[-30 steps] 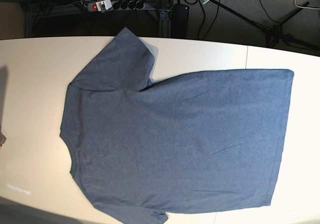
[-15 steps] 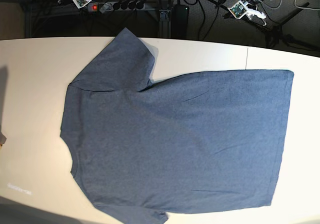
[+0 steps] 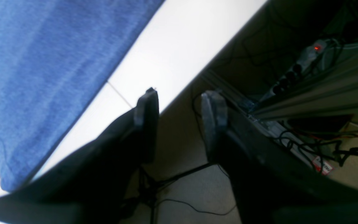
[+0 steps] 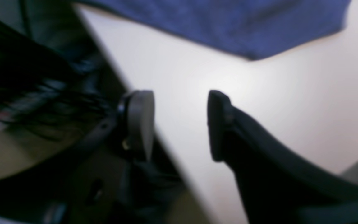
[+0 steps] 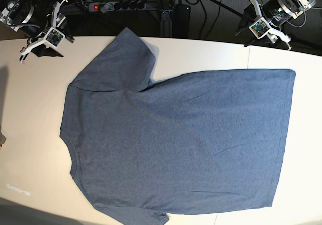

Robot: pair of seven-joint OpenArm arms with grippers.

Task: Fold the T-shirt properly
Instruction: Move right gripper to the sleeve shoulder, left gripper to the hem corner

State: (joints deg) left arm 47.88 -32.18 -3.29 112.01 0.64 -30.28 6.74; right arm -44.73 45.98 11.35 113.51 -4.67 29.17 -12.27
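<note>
The slate-blue T-shirt (image 5: 176,139) lies spread flat on the white table (image 5: 30,114), neck to the left and hem to the right, with no lettering showing. My left gripper (image 5: 264,23) hovers over the table's back edge, above the shirt's far hem corner. In its wrist view the left gripper (image 3: 179,109) is open and empty, with the T-shirt (image 3: 42,62) off to its left. My right gripper (image 5: 44,36) is at the back left, beside the far sleeve. The blurred right wrist view shows the right gripper (image 4: 179,124) open and empty over bare table, short of the T-shirt (image 4: 228,25).
Behind the table, on the dark floor, are a power strip (image 5: 113,5) with a red light, cables and a tripod. A seam (image 5: 249,59) crosses the tabletop near the back right. A small grey object (image 5: 2,139) shows at the left edge.
Both arms have swung outward and up from the back middle to the table's back corners. The right gripper has opened. The T-shirt has not moved.
</note>
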